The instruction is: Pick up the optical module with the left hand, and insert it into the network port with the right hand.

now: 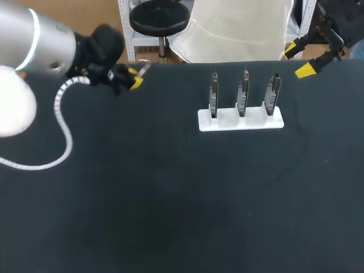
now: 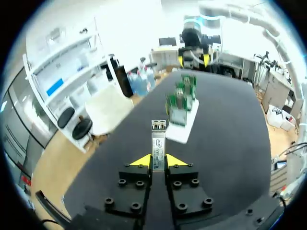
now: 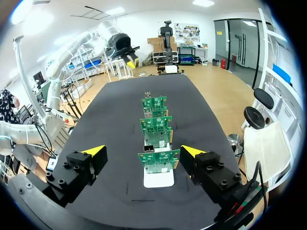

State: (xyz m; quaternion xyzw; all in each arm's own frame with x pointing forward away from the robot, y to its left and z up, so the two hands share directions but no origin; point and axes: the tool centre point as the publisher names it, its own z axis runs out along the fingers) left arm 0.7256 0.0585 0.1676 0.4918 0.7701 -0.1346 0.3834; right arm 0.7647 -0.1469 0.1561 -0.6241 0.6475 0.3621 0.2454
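Observation:
My left gripper hovers at the table's far left edge, shut on the silver optical module; in the left wrist view the module juts forward from between the yellow tips, and in the head view it shows as a thin silver piece. A white holder right of centre carries three upright green boards with network ports. My right gripper hangs open above the far right edge. In the right wrist view the boards stand ahead of my right gripper, between its spread fingers, untouched.
A white coiled cable from the left arm loops over the black table at the left. The right wrist view also shows my left arm's gripper raised above the table.

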